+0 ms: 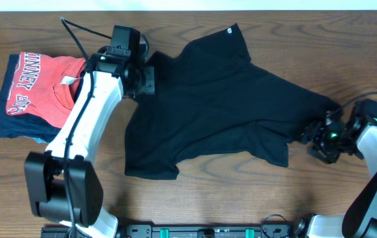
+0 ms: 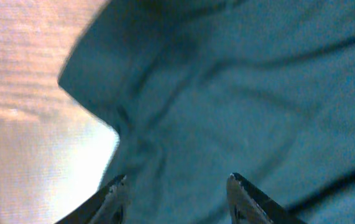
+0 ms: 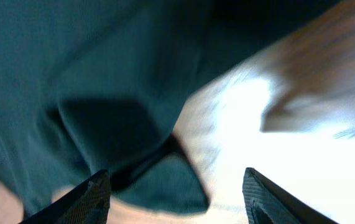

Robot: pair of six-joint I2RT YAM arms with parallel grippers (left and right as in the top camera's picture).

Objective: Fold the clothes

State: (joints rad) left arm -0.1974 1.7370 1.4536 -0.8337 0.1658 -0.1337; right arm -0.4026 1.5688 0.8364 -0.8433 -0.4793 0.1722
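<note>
I see the shirt [image 1: 221, 106] lying rumpled across the middle of the surface [image 1: 241, 205], with no fold made yet. My left gripper [image 2: 177, 186] stands parted over its collar end. My right gripper [image 3: 177, 186] is wide at its right hem. Neither is holding cloth.

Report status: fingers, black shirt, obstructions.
Left fingers open over black T-shirt, at its edge. Right fingers open at opposite edge. Shirt spread out, rumpled, not yet folded. Red T-shirt on navy stack lies aside, clear of it.
</note>
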